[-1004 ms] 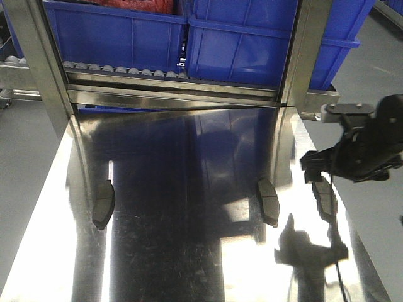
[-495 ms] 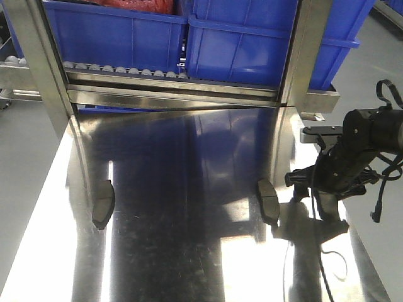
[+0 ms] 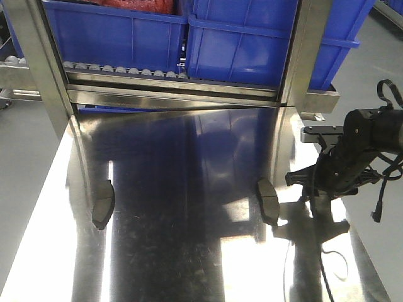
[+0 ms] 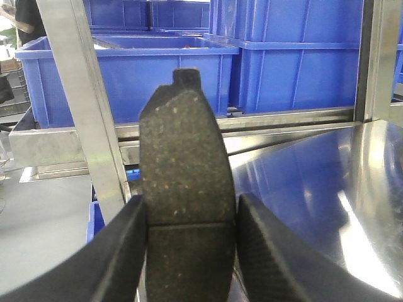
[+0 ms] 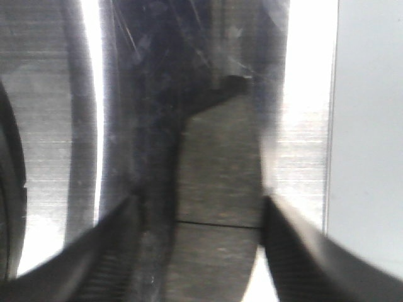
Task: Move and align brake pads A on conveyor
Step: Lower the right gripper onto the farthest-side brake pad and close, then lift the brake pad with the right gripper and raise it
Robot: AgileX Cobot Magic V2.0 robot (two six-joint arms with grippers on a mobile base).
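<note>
Two brake pads lie apart on the shiny steel tabletop (image 3: 189,258), one at the left (image 3: 102,204) and one right of centre (image 3: 268,201). My right gripper (image 3: 317,198) is down at the table's right side, open, its fingers either side of a third brake pad (image 5: 220,163). In the right wrist view the right finger (image 5: 296,251) touches the pad's edge, and a dark band separates the left finger (image 5: 101,258) from it. My left gripper (image 4: 190,207) is shut on a fourth brake pad (image 4: 186,145), held upright; this arm is outside the front view. The conveyor is behind the table.
Blue bins (image 3: 126,31) stand on a roller rail (image 3: 126,68) behind the table. Steel uprights (image 3: 41,69) (image 3: 305,56) flank the back. The right gripper works close to the table's right edge (image 3: 362,251), with grey floor beyond.
My right gripper came down from above the right-hand pad and now straddles it on the table. Over the last half second it barely moved. The other two pads stayed put.
</note>
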